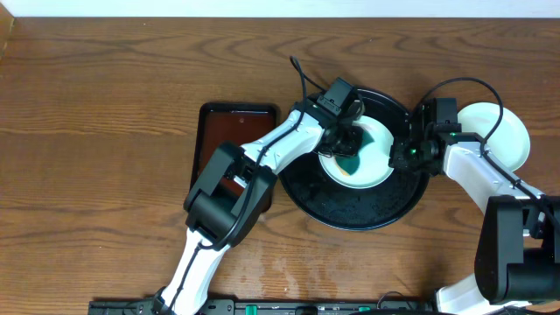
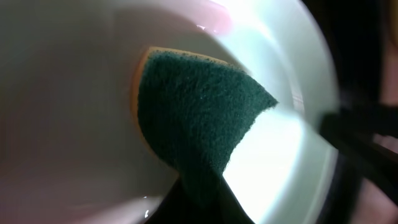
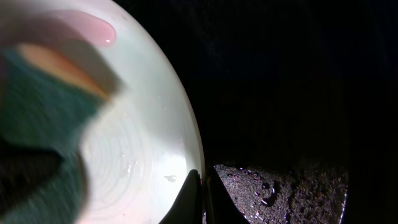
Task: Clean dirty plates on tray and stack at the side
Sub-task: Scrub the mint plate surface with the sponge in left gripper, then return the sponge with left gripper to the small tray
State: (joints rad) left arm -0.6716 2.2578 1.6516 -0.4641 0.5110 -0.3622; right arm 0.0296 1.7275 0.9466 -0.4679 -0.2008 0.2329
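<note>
Bench (image 1: pixel 105 105): brown wood grain; carries all the items below.

Brown tray (image 1: pixel 236 122): small, rectangular, left of centre. The left arm crosses over part of it.

Left end effector (image 1: pixel 348 147): over the tray, closed tight on the sponge and holding it down on the plate.

Sponge (image 2: pixel 199 106): dark green scouring face, with orange-yellow backing showing along its upper edge. It touches the plate's inner surface.

Plate (image 1: pixel 372 153): pale mint-white, round and shallow, lying inside the tray near its middle. A pink smear (image 2: pixel 211 15) sits near the rim. The left wrist view shows a glossy surface with bright highlights.

Tray (image 1: pixel 350 214): large, round and black with a raised rim, at centre right of the bench. In the right wrist view its floor (image 3: pixel 280 186) is speckled with droplets.

Right end effector (image 1: pixel 405 156): at the plate's right edge, with its fingers brought together to a narrow point on the rim, pinching the plate. The right wrist view shows the fingertips (image 3: pixel 189 186) meeting at the rim.

Second plate (image 1: pixel 503 131): pale, on the bare bench just right of the tray. The right arm covers part of it.
</note>
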